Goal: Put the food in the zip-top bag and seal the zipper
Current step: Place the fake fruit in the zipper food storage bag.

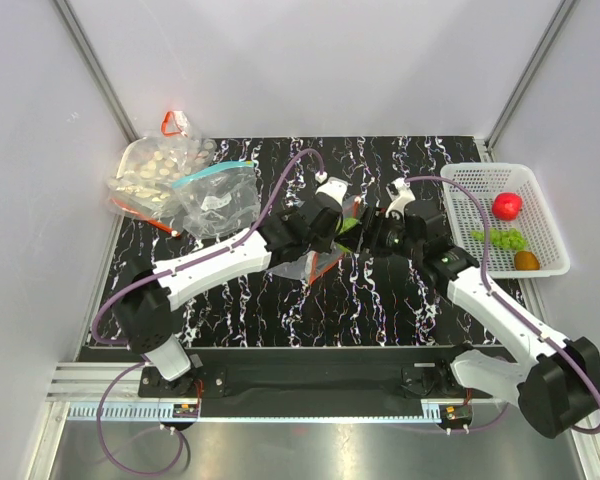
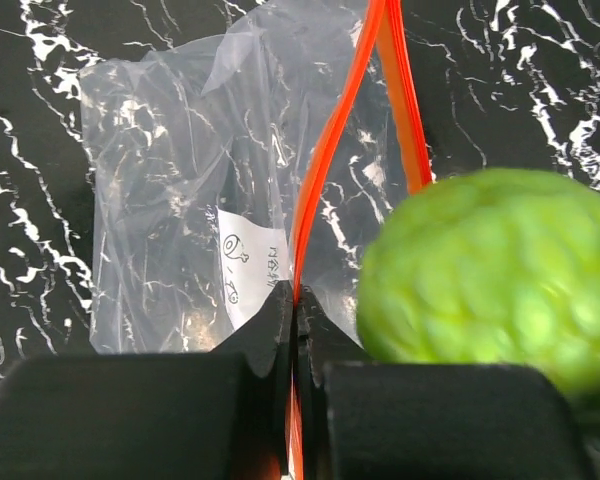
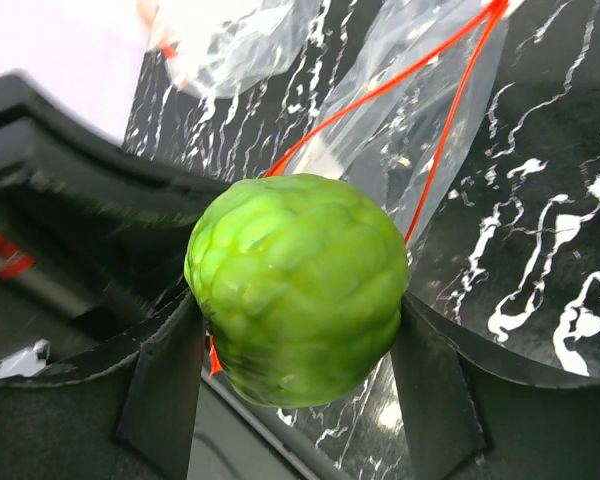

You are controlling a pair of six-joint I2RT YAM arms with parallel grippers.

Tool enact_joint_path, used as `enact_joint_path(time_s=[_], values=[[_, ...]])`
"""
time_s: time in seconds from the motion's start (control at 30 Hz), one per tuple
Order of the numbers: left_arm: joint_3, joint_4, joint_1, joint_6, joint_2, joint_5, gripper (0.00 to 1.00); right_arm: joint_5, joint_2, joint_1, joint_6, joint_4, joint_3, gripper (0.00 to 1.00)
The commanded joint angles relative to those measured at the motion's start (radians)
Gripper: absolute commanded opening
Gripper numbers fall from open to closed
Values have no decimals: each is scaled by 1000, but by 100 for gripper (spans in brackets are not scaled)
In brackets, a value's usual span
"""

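Note:
My left gripper [image 2: 296, 300] is shut on the red-orange zipper [image 2: 330, 150] of the clear zip-top bag [image 2: 180, 180] and holds the mouth up over the black marble mat; the two strips stand apart above the jaws. My right gripper [image 3: 300, 340] is closed on a bumpy green roundish food piece [image 3: 298, 285], held right beside the bag's mouth [image 3: 420, 120]. From above, both grippers meet mid-table, left gripper [image 1: 330, 232] and right gripper [image 1: 368, 230], with the green piece [image 1: 350, 225] between them and the bag [image 1: 315, 265] hanging below. A red fruit [image 1: 507, 206], green grapes [image 1: 502, 240] and a brown-orange ball [image 1: 526, 261] lie in the basket.
A white mesh basket [image 1: 552, 215] sits at the right edge of the mat. At the back left lie a clear bag with a teal zipper [image 1: 218, 195] and a bag of pale round pieces [image 1: 152, 175]. White walls close in the back and sides.

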State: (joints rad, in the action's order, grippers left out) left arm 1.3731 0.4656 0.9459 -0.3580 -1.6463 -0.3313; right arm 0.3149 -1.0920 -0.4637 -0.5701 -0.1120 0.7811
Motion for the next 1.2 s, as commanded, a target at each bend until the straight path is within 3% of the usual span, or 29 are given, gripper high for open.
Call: enact_joint_path(time_s=[0.0,0.33,0.5,0.73,0.77,0.87,1.17], values=[[35,-50,2,-30,46,43,0,-45,-23,-7,-23,77,-9,31],[18,-88,1,-71,105,107,0,-142,-83,-18,-27,23,-9,32],[32,-102,-4,-91,105,173,0,-149,-103,-23,-28,29,4,38],[5,-140,-50,-130,102,303,0,-148,-68,-26,-14,38,3,64],[-2,-157,-64,-140,102,317,0,-146,-57,-26,-13,35,0,74],[-20,-171,-76,-148,109,327,0,-142,-39,-27,-1,12,-3,90],[-29,-174,-76,-151,108,327,0,-152,23,-29,4,-49,7,84]])
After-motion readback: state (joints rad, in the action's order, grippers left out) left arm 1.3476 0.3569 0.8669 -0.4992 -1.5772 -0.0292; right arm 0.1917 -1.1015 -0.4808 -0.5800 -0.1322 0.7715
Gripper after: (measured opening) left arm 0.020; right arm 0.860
